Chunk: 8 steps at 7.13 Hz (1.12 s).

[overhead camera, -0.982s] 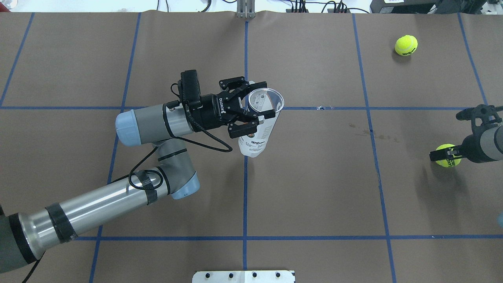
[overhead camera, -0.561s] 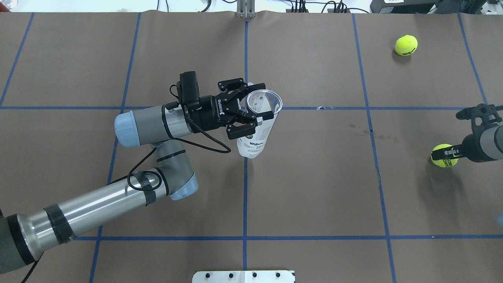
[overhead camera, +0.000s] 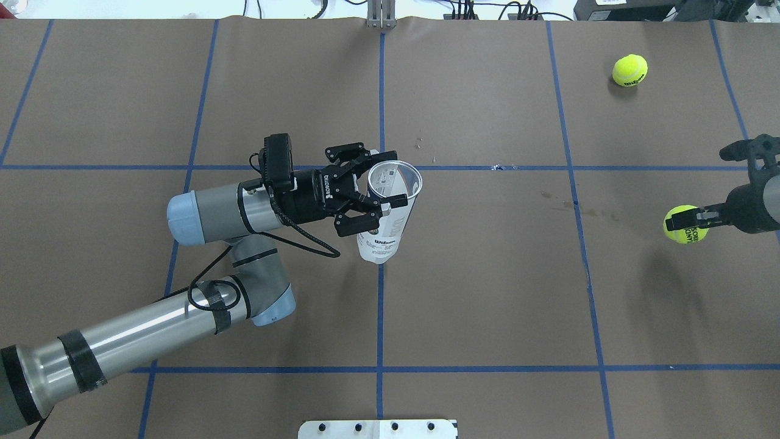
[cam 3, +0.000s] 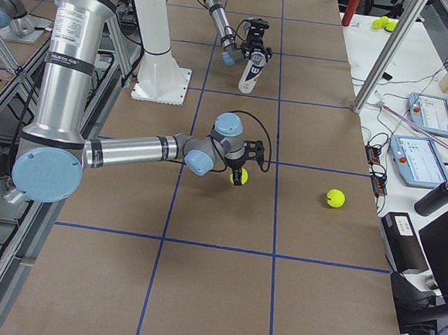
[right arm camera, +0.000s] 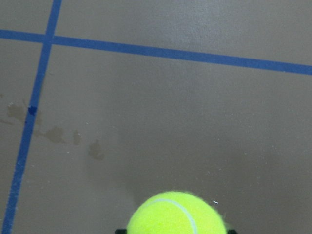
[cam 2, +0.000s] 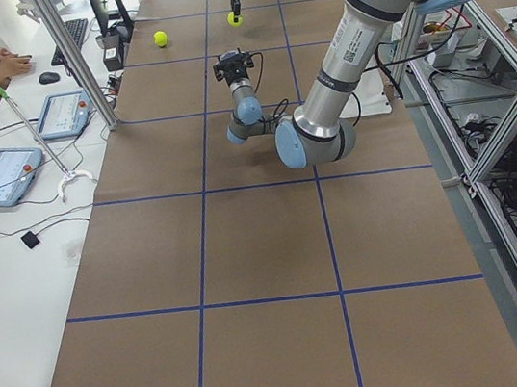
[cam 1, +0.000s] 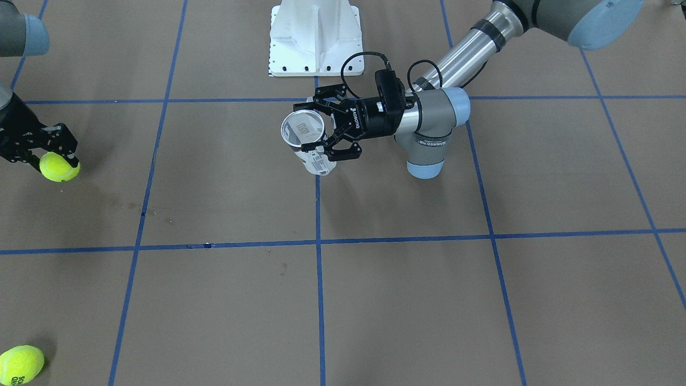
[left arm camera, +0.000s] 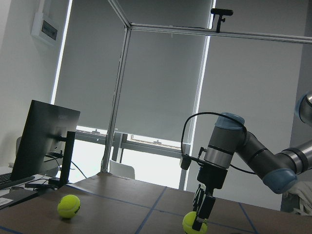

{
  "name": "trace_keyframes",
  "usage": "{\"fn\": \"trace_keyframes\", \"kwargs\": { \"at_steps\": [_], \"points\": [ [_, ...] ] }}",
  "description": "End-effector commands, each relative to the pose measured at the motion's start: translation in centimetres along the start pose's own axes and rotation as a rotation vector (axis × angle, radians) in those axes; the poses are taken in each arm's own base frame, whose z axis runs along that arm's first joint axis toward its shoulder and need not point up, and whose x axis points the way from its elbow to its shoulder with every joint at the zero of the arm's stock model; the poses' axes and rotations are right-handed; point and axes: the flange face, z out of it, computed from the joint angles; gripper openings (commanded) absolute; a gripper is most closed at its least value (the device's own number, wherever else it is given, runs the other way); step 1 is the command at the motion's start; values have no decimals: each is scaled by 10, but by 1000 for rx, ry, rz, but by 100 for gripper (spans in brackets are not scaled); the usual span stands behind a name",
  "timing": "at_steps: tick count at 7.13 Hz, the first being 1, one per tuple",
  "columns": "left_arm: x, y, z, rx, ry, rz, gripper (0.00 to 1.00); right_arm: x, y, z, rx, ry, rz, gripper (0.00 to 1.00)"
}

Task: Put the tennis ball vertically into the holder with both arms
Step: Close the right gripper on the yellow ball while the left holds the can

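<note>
Near table centre, clamped in black two-finger left gripper (overhead camera: 394, 178): clear plastic tube holder (overhead camera: 380, 241) with white-navy label, roughly upright, mouth up. At 3 o'clock, pinched in black right gripper (overhead camera: 686, 222): yellow-green tennis ball (overhead camera: 676, 228).

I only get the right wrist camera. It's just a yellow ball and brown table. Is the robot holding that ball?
Observer: Yes, the right gripper is shut on that tennis ball.
Operator: Where's the tube it goes in?
Observer: The left gripper holds the holder roughly upright, open end up, near the middle of the table.
Operator: Any more balls?
Observer: One spare ball lies loose near the robot's far right corner.
</note>
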Motion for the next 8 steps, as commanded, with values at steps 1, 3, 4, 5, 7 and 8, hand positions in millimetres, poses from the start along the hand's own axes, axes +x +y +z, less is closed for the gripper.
{"fn": "trace_keyframes", "kwargs": {
  "at_steps": [1, 3, 4, 5, 7, 8],
  "points": [
    [15, 8, 8, 9, 19, -17, 70, -6, -8, -31, 8, -72, 9, 0],
    [13, 11, 6, 0, 13, -13, 70, -8, -14, -49, 7, -120, 17, 0],
    [13, 14, 6, -4, 12, -14, 70, -7, -14, -50, 10, -119, 19, 0],
    [12, 15, 6, -8, 10, -14, 70, -7, -14, -51, 12, -120, 19, 0],
    [12, 17, 5, -11, 9, -16, 76, -6, -15, -52, 14, -119, 21, 0],
    [11, 17, 4, -12, 6, -16, 87, -6, -15, -52, 14, -119, 21, 0]
  ]
}}
